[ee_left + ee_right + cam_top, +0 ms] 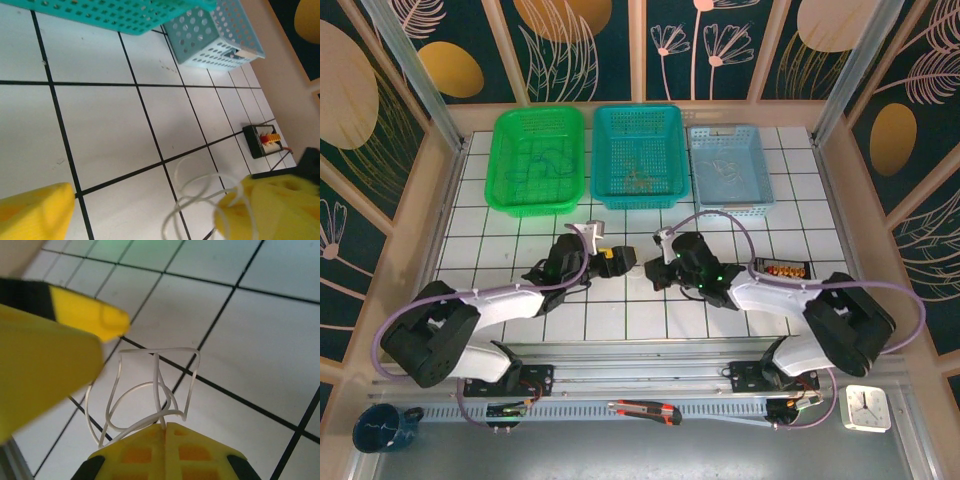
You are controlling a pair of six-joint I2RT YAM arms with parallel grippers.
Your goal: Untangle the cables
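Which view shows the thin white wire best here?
The right wrist view: the white wire sits mid-frame, its crossing loops sharp, pinched in the shut right claw. The left wrist view catches its loops at the bottom edge, partly cut off. From the top camera it is too thin to make out.

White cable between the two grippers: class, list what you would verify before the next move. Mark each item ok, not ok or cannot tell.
1. Right gripper shut on the white cable: ok, a strand is pinched where its fingertips meet.
2. Left gripper open to take a strand: ok, the fingers stand wide apart.
3. Strand lined up inside the left gripper's opening: cannot tell; in the left wrist view the loops lie close to one finger, depth unclear.
4. Loops free of each other: not ok, several loops cross in the right wrist view.
5. Cable lifted off the table: cannot tell.
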